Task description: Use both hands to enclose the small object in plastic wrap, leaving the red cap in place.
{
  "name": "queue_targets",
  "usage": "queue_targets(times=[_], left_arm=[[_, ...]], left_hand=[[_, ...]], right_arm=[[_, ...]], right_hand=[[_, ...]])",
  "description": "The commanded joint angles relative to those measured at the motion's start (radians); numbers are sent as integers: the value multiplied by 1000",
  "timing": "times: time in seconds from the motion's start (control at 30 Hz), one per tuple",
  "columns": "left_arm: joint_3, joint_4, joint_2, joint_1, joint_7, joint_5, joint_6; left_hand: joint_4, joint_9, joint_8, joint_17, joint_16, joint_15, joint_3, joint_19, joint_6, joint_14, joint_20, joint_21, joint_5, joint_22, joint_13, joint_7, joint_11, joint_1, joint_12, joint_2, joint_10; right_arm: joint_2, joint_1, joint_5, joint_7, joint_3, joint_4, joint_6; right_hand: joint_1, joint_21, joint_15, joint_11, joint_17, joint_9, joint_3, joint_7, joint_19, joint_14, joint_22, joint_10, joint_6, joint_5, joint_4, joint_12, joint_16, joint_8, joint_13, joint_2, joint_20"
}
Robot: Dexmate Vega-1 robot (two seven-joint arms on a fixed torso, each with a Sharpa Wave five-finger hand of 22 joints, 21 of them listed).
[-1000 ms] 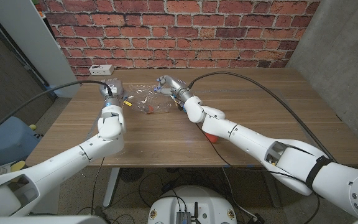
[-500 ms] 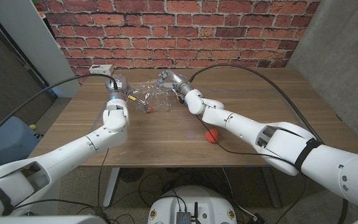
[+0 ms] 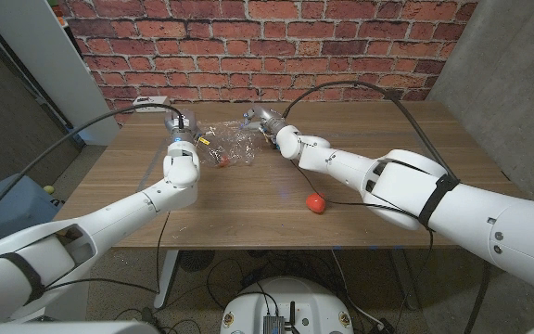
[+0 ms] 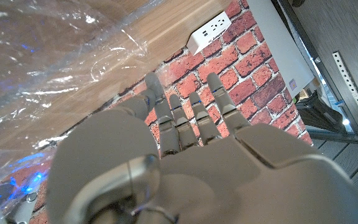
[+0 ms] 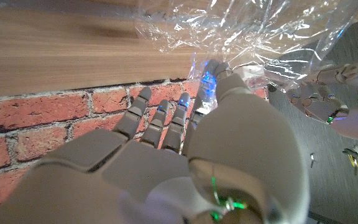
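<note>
A crumpled sheet of clear plastic wrap (image 3: 228,145) hangs stretched between my two hands at the back of the table. Inside its lower fold sits a small object with a red-orange part (image 3: 221,160). My left hand (image 3: 176,124) holds the wrap's left edge; in the left wrist view its fingers (image 4: 191,115) reach out straight beside the wrap (image 4: 48,68). My right hand (image 3: 259,121) pinches the wrap's right edge, and its thumb (image 5: 215,73) lies against the film (image 5: 253,31). A red cap (image 3: 315,201) lies apart on the bare wood under my right forearm.
A white power strip (image 3: 151,100) lies at the table's back left, just behind my left hand. The brick wall (image 3: 267,37) stands close behind the table. Black cables arch over both arms. Bare wood (image 3: 248,213) spreads across the table's front half.
Both hands have moved toward the back of the table, while the small object has stayed about where it was. My right forearm has swung up, so the red cap now shows fully.
</note>
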Motion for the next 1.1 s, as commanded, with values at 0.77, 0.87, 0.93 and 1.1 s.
queue_targets(times=[0.77,0.87,0.93,1.1], left_arm=[[26,315,-166,-96,260,-132,41],[-31,278,-163,-59,350,-173,45],[-99,241,-163,-13,457,-214,18],[-184,144,-139,59,552,-293,-45]], left_hand=[[-33,-207,-299,-25,-9,-22,-127,-75,-420,-10,72,12,-19,-23,-22,-65,10,-165,-20,-89,-65],[-19,-265,-388,-29,-7,-6,-142,-113,-508,-26,105,-10,-15,-26,-38,-68,28,-220,-42,-87,-120],[-3,-289,-422,-27,-5,4,-146,-128,-536,-34,119,-19,-13,-27,-46,-66,42,-250,-47,-69,-134],[68,-334,-457,-21,8,25,-150,-127,-512,-25,125,-23,-13,-24,-61,-58,56,-334,-38,7,-119]], right_arm=[[59,130,161,277,-181,37,-280],[63,131,194,312,-211,37,-283],[65,124,201,355,-217,37,-285],[64,133,247,389,-274,37,-297]], right_hand=[[-43,-15,-49,-9,1,0,7,11,24,46,2,69,62,-39,15,4,2,37,3,-10,14],[-44,-16,-51,-10,1,-1,8,12,26,49,2,71,69,-40,15,3,1,40,3,-10,13],[-44,-16,-53,-12,1,-2,9,13,26,51,2,73,72,-40,13,4,1,41,3,-11,13],[-43,-17,-58,-9,0,-4,12,15,29,61,2,82,72,-41,10,5,2,41,3,-14,13]])
